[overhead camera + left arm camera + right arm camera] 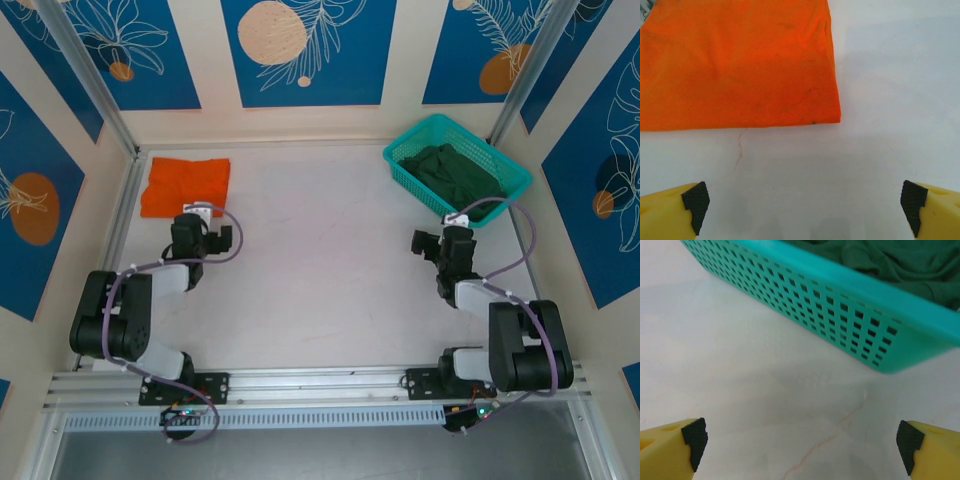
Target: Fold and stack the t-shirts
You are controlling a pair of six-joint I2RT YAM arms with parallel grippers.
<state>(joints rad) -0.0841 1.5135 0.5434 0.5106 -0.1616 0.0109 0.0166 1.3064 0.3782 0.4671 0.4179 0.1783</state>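
1. tabletop (330, 250): pale. the two shirts sit at opposite far corners, well apart.
2. teal mesh basket (830, 315): far right, set at an angle. its near wall runs across the right wrist view, just ahead of the fingers. it holds the dark green t-shirt and nothing else i can see.
3. orange t-shirt (735, 65): far left corner, flat on the table. looks already folded to a rectangle, long axis left-right. its near edge lies square across the left wrist view.
4. dark green t-shirt (455, 170): bunched and unfolded inside the basket, below the rim.
5. left gripper (805, 205): jaws spread wide, empty, near the orange shirt's near edge but not touching.
6. right gripper (802, 445): jaws spread wide, empty, low and facing the basket wall.
7. key relation: the green shirt lies ahead of and above the right gripper's line, behind the wall. the right arm is nearer. my read is that it must rise over the rim before it can pinch cloth.
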